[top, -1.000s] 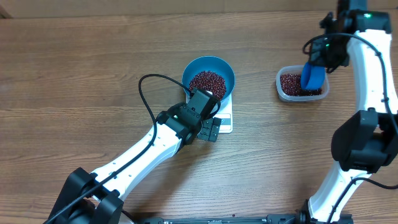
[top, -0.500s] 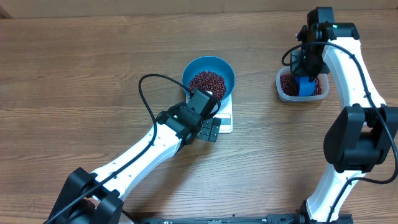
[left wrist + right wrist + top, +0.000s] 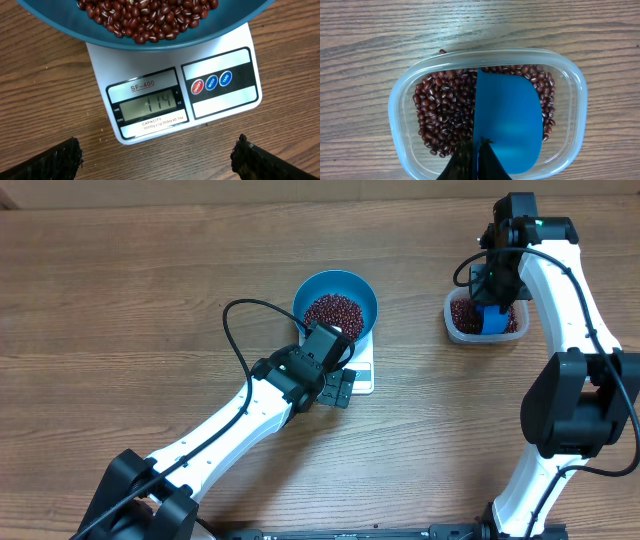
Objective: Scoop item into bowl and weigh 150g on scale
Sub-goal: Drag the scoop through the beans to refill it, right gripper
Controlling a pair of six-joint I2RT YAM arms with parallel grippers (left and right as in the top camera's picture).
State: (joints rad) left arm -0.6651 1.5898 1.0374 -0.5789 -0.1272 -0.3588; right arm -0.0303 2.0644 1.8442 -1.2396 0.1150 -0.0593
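Right hand (image 3: pixel 479 156) pinching scoop (image 3: pixel 509 125), tub (image 3: pixel 399 102) of beans (image 3: pixel 445 117)

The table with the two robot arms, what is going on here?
The right hand is shut on a blue scoop, which stands in a clear tub of beans. The left hand hangs open in front of the scale, where the blue bowl sits partly filled. The display reads 114, so the target of 150 g is not reached yet.
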